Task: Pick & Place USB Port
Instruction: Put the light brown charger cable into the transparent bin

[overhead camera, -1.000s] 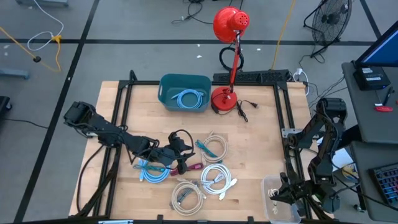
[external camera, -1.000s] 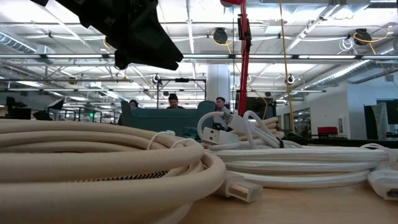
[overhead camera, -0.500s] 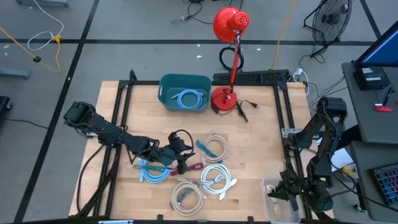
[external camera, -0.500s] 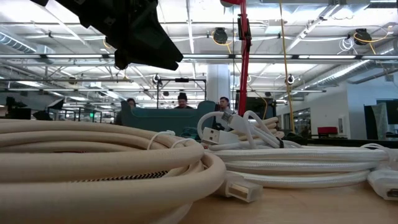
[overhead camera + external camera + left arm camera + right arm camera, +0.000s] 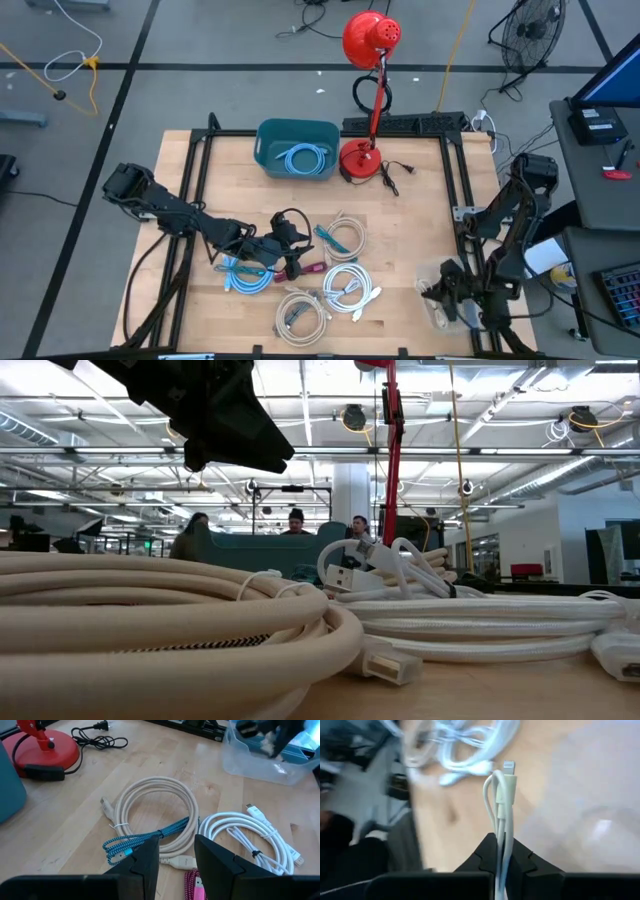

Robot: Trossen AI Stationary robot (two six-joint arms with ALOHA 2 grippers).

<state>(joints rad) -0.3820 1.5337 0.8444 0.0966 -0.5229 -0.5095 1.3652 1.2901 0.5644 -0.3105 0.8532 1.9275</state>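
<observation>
Since a second ago the right end effector (image 5: 440,292) has swung inward over the clear plastic bin (image 5: 437,312) at the surface's corner, clamped tight on a white cable (image 5: 502,805) whose lower length hides between its fingers. Motion blur smears everything beyond. Half-spread, the left end effector (image 5: 176,851) hovers empty over the coiled cables (image 5: 155,815) mid-surface.

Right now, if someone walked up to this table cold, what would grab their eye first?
Probably the red desk lamp at the table's far edge, beside a teal bin holding a blue cable. Next, the coiled cables mid-table, where the left gripper hovers. Near the clear tub, the right gripper pinches a white cable.
</observation>
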